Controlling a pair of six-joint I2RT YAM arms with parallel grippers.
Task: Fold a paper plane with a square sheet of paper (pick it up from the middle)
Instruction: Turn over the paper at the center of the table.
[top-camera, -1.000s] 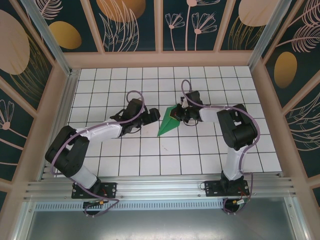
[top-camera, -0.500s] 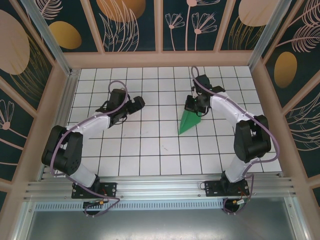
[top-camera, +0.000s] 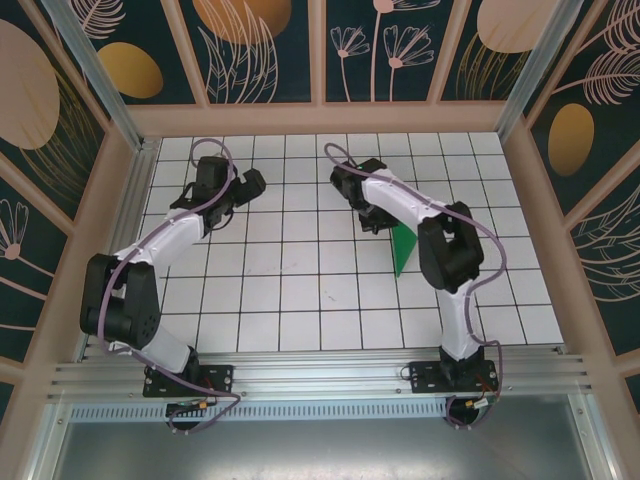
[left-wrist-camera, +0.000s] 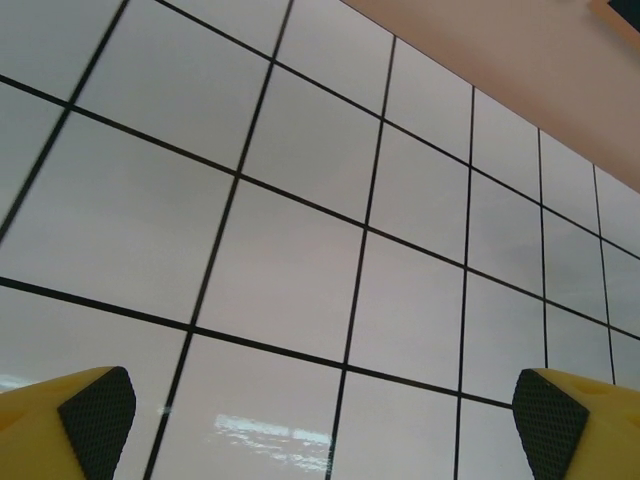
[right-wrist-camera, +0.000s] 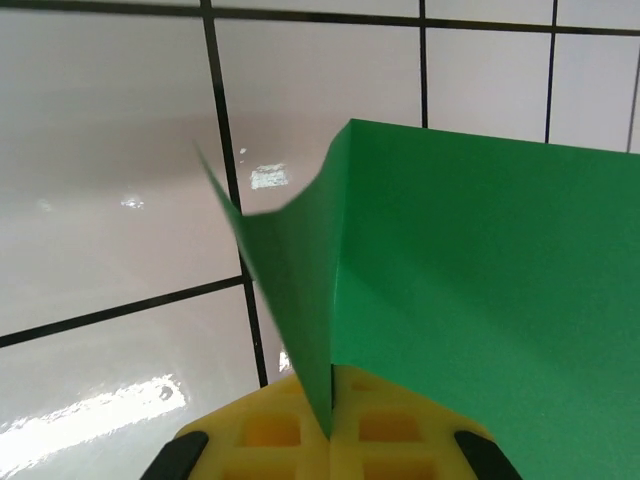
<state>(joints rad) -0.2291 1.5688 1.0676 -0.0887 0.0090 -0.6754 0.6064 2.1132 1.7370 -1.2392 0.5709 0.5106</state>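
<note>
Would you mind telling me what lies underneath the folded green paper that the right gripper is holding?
Under the paper plane, pinched in the right gripper, the white tiled table shows around its edges. Whatever lies directly beneath the sheet is covered, so I cannot tell.

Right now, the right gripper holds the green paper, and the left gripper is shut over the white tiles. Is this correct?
Not fully. The left gripper is open, its jaws wide apart over the white tiles, as the left wrist view shows. The right gripper does hold the green paper.

Right hand (top-camera: 378, 222) holds the green paper plane (top-camera: 404, 250); left hand (top-camera: 250, 185) hovers well apart.
</note>
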